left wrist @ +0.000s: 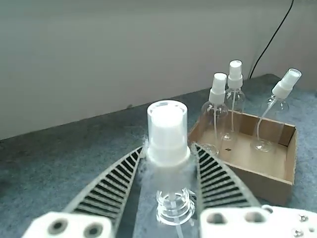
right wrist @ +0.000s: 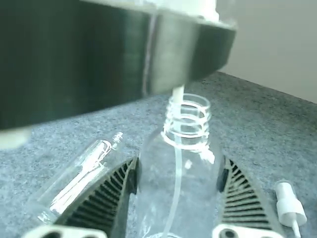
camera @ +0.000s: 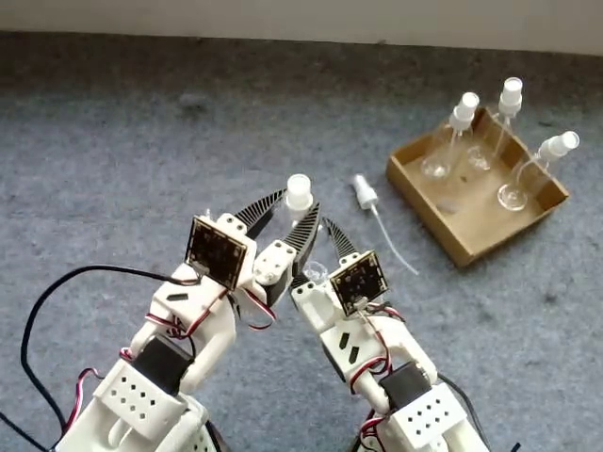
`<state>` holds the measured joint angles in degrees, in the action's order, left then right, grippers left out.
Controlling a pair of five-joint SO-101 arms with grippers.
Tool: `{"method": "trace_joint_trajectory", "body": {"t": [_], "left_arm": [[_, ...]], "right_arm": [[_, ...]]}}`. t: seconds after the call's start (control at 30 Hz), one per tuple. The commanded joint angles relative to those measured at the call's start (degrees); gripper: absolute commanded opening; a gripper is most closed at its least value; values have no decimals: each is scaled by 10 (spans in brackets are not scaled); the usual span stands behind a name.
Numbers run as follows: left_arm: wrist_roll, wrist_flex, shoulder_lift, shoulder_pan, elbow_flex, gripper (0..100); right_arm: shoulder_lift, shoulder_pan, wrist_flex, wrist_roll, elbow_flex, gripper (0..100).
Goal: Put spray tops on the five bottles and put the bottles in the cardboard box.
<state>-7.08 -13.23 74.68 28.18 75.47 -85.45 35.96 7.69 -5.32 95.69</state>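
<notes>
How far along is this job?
Done: three capped clear plastic bottles stand in the brown cardboard box. In hand: left end effector holds a white spray top over the clear open bottle in the right end effector. Left: seating that top, one bare bottle lying on the grey carpet, one loose spray top.

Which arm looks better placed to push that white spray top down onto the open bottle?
The left. Its gripper holds the spray top directly over the bottle, its tube dipping into the neck. The right gripper clamps the bottle's body, so it probably only needs to steady it.
</notes>
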Motion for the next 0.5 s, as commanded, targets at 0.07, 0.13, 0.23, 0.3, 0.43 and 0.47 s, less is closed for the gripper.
{"method": "trace_joint_trajectory", "body": {"t": [0.07, 0.13, 0.23, 0.3, 0.43, 0.47], "left_arm": [[-2, 28, -5, 13, 18, 5], [-3, 58, -5, 13, 26, 5], [-3, 75, -6, 9, 23, 5], [-4, 75, -6, -10, 18, 5], [-4, 75, -7, -34, 12, 5], [-4, 75, -7, -33, 12, 5]], "right_arm": [[-9, 0, 0, 0, 66, 179], [-9, 0, 0, 0, 66, 179], [-9, 0, 0, 0, 66, 179], [-9, 0, 0, 0, 66, 179], [-9, 0, 0, 0, 66, 179], [-9, 0, 0, 0, 66, 179]]}}
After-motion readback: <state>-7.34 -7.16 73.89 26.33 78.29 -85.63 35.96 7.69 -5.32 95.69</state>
